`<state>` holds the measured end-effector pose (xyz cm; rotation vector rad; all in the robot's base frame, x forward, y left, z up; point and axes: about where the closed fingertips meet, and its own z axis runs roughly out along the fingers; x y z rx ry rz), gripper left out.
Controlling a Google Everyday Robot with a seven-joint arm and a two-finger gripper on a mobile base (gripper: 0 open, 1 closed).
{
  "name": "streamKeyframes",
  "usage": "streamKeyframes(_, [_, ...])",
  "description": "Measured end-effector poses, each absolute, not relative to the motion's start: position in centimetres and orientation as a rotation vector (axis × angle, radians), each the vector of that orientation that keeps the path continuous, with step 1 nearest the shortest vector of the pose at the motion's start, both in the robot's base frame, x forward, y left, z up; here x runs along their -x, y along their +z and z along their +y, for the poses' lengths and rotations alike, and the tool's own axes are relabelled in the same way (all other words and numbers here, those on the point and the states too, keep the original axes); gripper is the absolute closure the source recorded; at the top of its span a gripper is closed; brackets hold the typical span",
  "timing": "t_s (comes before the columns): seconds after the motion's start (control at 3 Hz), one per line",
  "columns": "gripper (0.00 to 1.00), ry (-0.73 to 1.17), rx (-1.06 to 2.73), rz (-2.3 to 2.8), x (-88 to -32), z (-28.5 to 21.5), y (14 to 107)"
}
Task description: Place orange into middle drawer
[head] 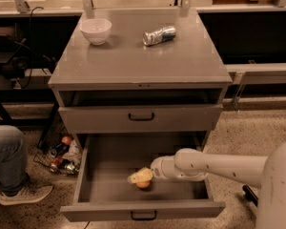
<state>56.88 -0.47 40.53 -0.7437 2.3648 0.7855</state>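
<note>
The end effector [139,176] is down inside the open middle drawer [181,209], below the front edge of the worktop [143,63]. The orange [143,184] is directly under it, touching it, and seems to lie on or just above the drawer floor. I cannot tell if the end effector pinches the orange or is spread. The task looks nearly done: what is left is to pull the arm out, with a release first if the orange is pinched.

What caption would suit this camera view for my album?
End effector at the small round orange fruit inside the open, deep grey metal drawer.
</note>
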Motion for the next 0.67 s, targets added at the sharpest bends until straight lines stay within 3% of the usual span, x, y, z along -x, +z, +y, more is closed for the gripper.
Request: streamKeyframes(0.67, [0.00, 0.716, 0.648, 2.330, -53.0, -9.5, 47.7])
